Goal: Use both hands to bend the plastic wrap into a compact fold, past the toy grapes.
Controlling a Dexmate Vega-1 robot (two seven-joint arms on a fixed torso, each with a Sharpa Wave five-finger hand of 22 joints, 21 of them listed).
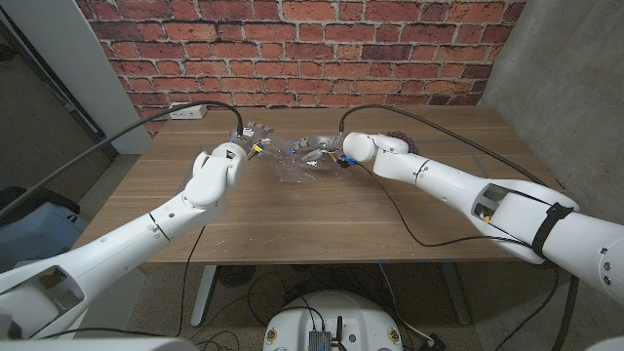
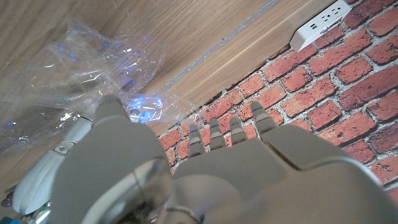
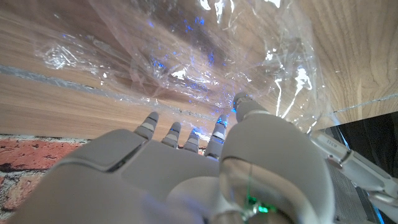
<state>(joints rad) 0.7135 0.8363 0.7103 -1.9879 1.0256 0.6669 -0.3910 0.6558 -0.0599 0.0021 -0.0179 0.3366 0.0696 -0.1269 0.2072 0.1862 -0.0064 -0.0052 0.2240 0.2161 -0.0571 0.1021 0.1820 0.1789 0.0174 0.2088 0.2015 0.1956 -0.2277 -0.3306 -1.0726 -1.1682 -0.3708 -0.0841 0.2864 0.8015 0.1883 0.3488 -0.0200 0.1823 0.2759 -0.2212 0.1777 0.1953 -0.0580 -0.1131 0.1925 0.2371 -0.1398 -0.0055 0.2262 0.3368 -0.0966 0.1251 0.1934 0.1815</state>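
Head view: plastic wrap (image 1: 297, 161) on the table (image 1: 322, 210), toward 12 o'clock, between both hands. Left hand (image 1: 234, 156) at its 9 o'clock edge, right hand (image 1: 336, 151) at its 3 o'clock edge. Looks like the fold just starting. Next: push both edges together. Fingers (image 2: 211, 134) near the wrap; left hand open, not pinching; cannot tell if right is pinching. Dark lump, maybe toy grapes (image 1: 400, 139), behind the right arm
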